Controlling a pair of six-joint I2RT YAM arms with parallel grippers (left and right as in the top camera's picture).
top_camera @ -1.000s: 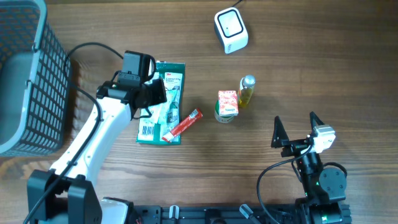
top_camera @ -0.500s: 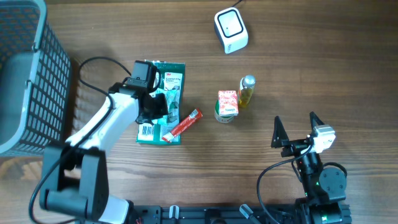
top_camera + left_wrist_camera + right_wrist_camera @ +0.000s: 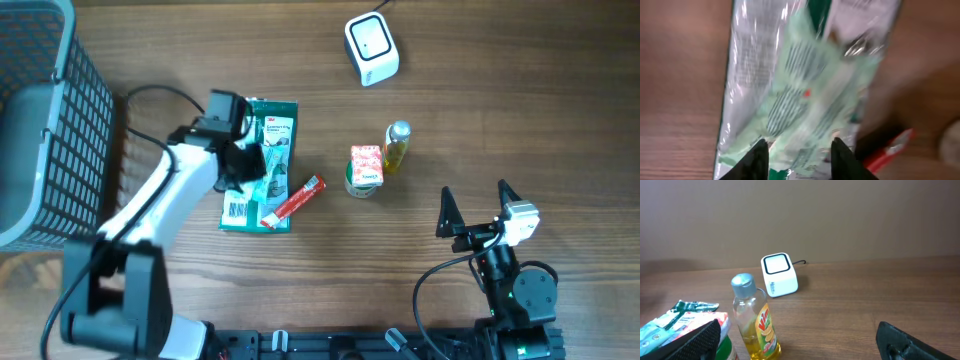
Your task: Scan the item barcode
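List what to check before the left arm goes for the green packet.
1. Left hand is over the green packet: ok.
2. Left hand's fingers are apart with nothing between them: ok.
3. Packet is free of other items: not ok, the red tube lies across its near right corner.
4. Barcode found: ok, striped print shows on the packet's upper face.
5. Scanner stands apart from the other items: ok.
6. Right hand is open and away from the packet: ok.
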